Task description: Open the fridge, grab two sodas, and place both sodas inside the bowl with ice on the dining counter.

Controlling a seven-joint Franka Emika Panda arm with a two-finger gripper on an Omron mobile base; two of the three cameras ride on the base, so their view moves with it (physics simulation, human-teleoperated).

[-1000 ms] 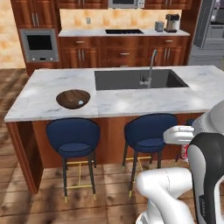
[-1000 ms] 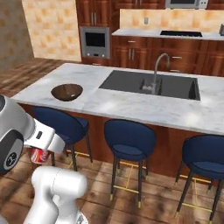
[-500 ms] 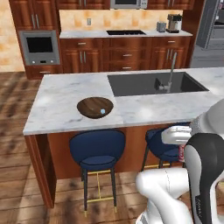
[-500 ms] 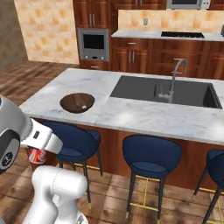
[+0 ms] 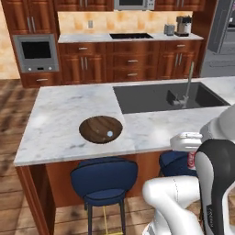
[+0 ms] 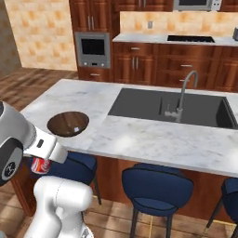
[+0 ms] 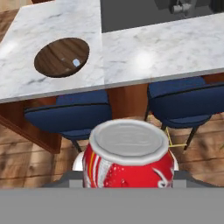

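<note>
On the left part of the dining counter (image 5: 64, 114), near its front edge, sits the bowl (image 5: 101, 129), dark brown and shallow, with 1 small pale cube showing inside; in the hand view the bowl (image 7: 62, 56) lies up and to the left, well apart from the gripper. Right of the bowl the marble runs to the inset sink (image 5: 165, 96) with its curved faucet (image 5: 188, 85), and 3 blue stools (image 5: 104, 179) stand tucked under the counter's edge. Lower right in the left base view, the gripper (image 5: 190, 158) hangs below counter height in front of the island, and the red-and-white soda (image 7: 127, 158) stands upright between its jaws, so they are closed on the can at about its width; the same can peeks out under the white hand in the right base view (image 6: 41, 165). At the far right edge stands the grey fridge (image 5: 222, 36), well away.

My reading: this is the carry of 1 soda toward the bowl; no can lies in the bowl yet. The next move calls for lifting the can above the counter edge, bringing it over the bowl, then lowering before release.
</note>
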